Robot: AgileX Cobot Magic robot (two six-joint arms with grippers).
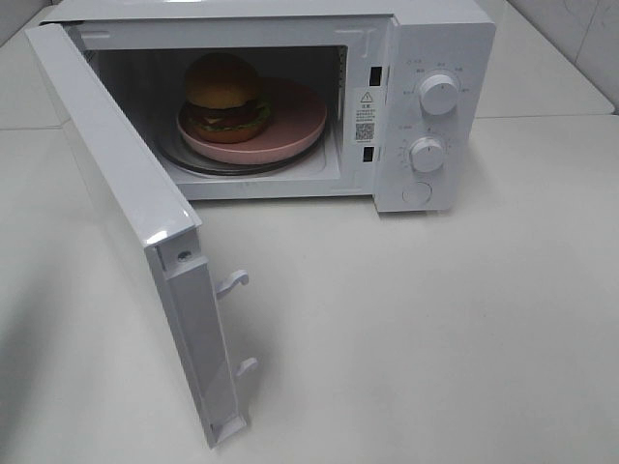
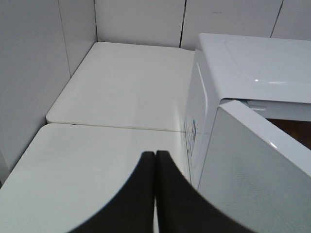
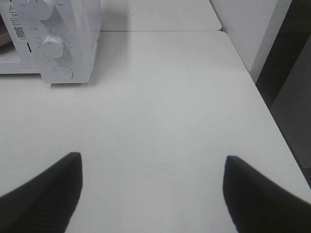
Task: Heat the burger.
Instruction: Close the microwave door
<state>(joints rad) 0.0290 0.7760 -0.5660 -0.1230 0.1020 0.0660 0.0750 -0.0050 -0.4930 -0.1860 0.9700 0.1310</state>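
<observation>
On the white table (image 1: pixel 435 338), reading from the left, the microwave door (image 1: pixel 126 222) stands swung wide, its free edge with two latch hooks pointing to about seven o'clock from the cavity. The left gripper (image 2: pixel 155 160) hovers outside that door with its jaws pressed together and nothing between them; its wrist view shows the door's outer face and the microwave (image 1: pixel 440 29) side wall close by. Inside the cavity, the burger (image 1: pixel 224 89) sits upright on the pink plate (image 1: pixel 290 126), toward the plate's nine o'clock side. At three o'clock from the cavity come the upper knob (image 1: pixel 439 95), the lower knob (image 1: pixel 427 154) and a round button (image 1: pixel 417 192). Farthest right, the right gripper (image 3: pixel 151 156) hangs over bare table with its jaws wide apart, holding nothing. The burger being in, I judge the step in hand is shutting the door: the closed left jaws should press the outer face near the free edge, follow the hinge's arc and push until both hooks seat, without jolting the oven and sliding the plate. Neither arm shows in the high view, so I cannot tell whether the left jaws touch the door. The knob markings are too small to read, and the burger is out of both wrist views.
</observation>
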